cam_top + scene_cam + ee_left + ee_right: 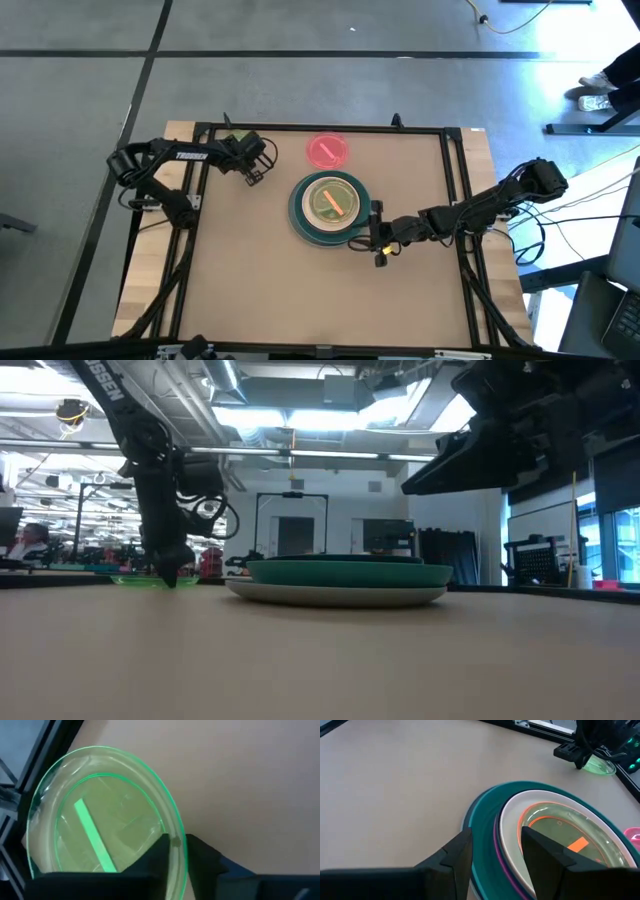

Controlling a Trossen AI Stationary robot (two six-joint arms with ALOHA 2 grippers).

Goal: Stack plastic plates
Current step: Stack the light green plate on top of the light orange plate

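Observation:
A stack of plates (330, 205) stands mid-table: a grey plate (335, 595) at the bottom, then a teal one (485, 815), a magenta rim, a white plate (512, 820) and a clear orange-rimmed plate (560, 827) on top. A pink plate (327, 150) lies behind the stack. A small clear green plate (100, 820) lies at the far left, and my left gripper (252, 176) is shut on its rim. My right gripper (378, 235) is open. It hovers above the stack's near-right rim, one finger (455, 857) over the table and one (545, 852) over the stack. My left gripper pinches the green plate's rim (176, 832), one finger (155, 857) inside the plate and one (207, 860) outside it. The fingers come from above, pointing down. The plate (140, 581) looks flat on the table in the low view.
A black frame rail (320, 128) runs along the table's far edge, just behind the green and pink plates. Bare tabletop (270, 290) lies in front of the stack and to its left.

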